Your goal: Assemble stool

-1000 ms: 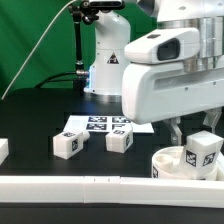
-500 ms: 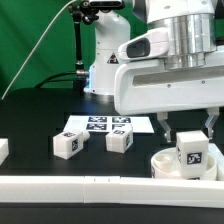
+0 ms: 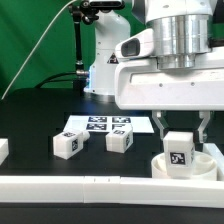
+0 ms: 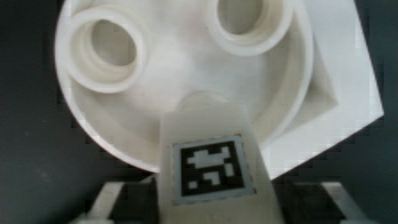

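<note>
Toward the lower right of the exterior frame, the jaws gripped a tagged white leg (image 3: 179,149) upright over the round seat (image 3: 160,164).

the arm (image 3: 105,55) wore glossy white shells, with a black collar (image 3: 100,12) near its top and a faint blue glow low on its base. a ribbed silver-grey cylinder (image 3: 182,30) joined the boxy white tool (image 3: 183,134), whose two slim fingers (image 3: 160,126) were silver-grey.
</note>
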